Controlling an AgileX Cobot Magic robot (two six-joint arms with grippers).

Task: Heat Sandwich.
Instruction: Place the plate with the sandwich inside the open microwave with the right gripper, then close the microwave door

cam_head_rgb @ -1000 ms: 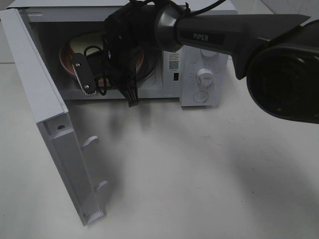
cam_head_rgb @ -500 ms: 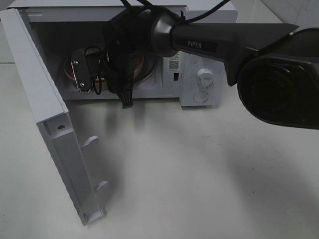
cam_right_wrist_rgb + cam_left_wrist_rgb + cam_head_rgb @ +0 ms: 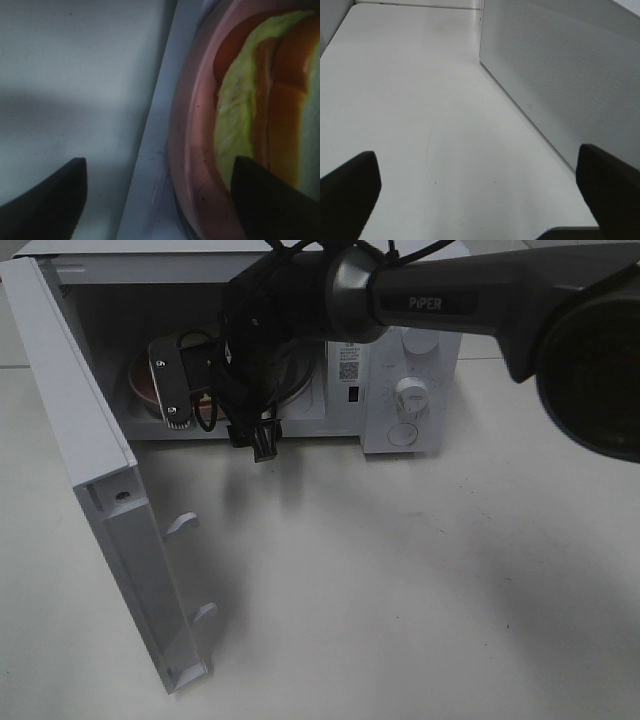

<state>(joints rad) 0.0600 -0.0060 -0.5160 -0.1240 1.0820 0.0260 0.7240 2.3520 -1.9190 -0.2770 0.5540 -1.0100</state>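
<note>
Your right gripper (image 3: 157,202) is inside the open microwave (image 3: 415,350), and its jaws are spread wide with nothing pinched between them. The rim of the pink plate (image 3: 192,150) lies just under the gap. One fingertip hangs over the plate side and the other over the pale surface beside it. Whether a fingertip touches the plate, you cannot tell from here. The sandwich (image 3: 265,100) lies on the plate, just ahead of that fingertip, with its filling turned toward the gripper.

Your left gripper (image 3: 480,200) is also spread and holds nothing. Below it is only the bare table (image 3: 410,100), and the perforated wall of the microwave is near one fingertip.

I judge that the loading step is at its end, because the plate sits in the cavity and the jaws are apart. The next move asks you to draw the right gripper straight back without catching the rim. After that, the door (image 3: 100,490) needs to be swung shut and the knob (image 3: 411,392) turned.
</note>
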